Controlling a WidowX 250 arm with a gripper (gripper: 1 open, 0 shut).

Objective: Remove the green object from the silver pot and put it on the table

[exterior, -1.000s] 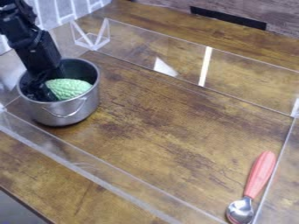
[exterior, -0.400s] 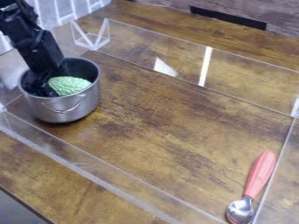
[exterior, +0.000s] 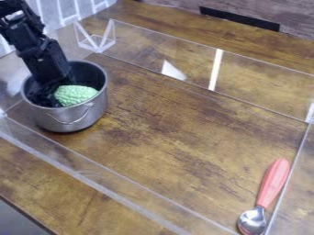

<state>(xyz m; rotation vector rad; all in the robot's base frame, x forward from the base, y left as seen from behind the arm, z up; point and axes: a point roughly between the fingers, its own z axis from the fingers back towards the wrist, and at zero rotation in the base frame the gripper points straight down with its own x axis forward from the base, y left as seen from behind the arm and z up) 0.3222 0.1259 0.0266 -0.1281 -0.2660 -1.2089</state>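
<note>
The silver pot (exterior: pixel 68 114) stands at the left of the table (exterior: pixel 185 138). Inside it lies the green object (exterior: pixel 76 95), light green and bumpy, filling the right half of the pot's inside. My black gripper (exterior: pixel 51 89) reaches steeply down into the pot from the upper left. Its fingers are inside the rim, just left of the green object and against its left end. The fingertips are dark against the pot's dark inside, so the gap between them hardly shows; nothing is lifted.
Clear acrylic walls (exterior: pixel 215 69) border the tabletop at the back, right and front. A red-handled spoon (exterior: pixel 266 197) lies at the front right corner. Between pot and spoon the brown wood is bare.
The gripper has sunk slightly deeper into the pot. The green object has shifted a little inside the pot, toward the right.
</note>
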